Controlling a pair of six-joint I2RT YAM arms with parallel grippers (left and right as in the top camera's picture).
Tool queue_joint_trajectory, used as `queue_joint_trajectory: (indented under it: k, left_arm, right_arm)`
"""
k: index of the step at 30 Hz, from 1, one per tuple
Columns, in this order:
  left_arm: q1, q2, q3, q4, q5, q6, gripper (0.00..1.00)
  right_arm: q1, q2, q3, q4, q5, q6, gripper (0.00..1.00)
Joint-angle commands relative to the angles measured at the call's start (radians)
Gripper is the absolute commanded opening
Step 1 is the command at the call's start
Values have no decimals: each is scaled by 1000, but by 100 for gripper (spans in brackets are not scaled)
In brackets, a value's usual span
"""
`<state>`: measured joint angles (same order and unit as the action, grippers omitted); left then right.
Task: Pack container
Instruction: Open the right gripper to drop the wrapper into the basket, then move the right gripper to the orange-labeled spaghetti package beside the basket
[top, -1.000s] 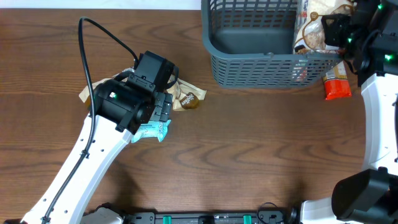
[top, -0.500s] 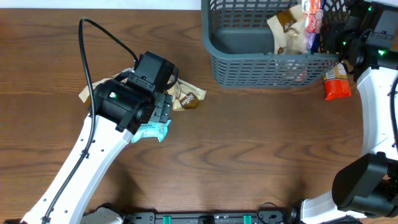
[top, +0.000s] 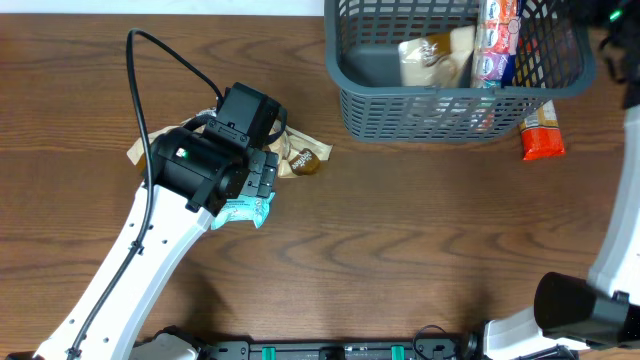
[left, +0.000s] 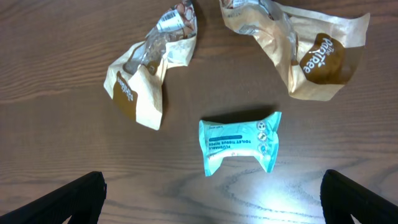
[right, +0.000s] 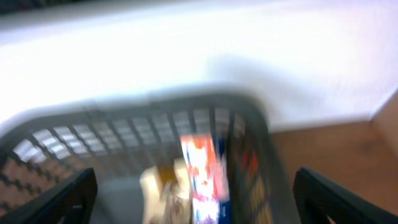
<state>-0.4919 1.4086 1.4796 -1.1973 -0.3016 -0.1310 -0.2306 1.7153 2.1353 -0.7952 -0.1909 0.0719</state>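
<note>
Left gripper (left: 214, 198) is hanging wide open and holding nothing, pointing down over the teal wipes packet (left: 239, 142). The packet's lying just ahead of the fingers with its long axis roughly finger-to-finger, so I'm guessing a wrist twist is needed. Left arm's sitting far nearer to it than the right. The container (top: 440, 105) is sitting far right on the worktop (top: 400, 220), well apart. Right gripper (right: 199, 196) is open and empty too, facing the container, though it's blurry.

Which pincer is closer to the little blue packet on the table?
Left. The left pincer hangs right above the blue packet. The right pincer is far away, up over the grey basket.
</note>
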Motion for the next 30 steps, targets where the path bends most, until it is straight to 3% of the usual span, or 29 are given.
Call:
queue_joint_trajectory:
  k: [1, 8, 14, 19, 24, 30]
  left_arm:
    - [5, 10, -4, -2, 2, -12, 99]
    - [5, 10, -4, -3, 2, -12, 99]
    - [5, 10, -4, -3, 2, -12, 99]
    - [5, 10, -4, -2, 2, -12, 99]
    - [5, 9, -4, 2, 2, -12, 99]
    - [5, 10, -4, 2, 2, -12, 99]
  right_arm:
    - [-2, -8, 130, -31, -8, 1, 92]
    - [-66, -8, 291, -121, 11, 1, 96]
    - [-189, 7, 297, -190, 225, -24, 99]
    - [-329, 47, 296, -327, 70, -183, 99]
    - [-426, 74, 296, -423, 22, -151, 99]
    - [-465, 86, 290, -423, 25, -140, 98]
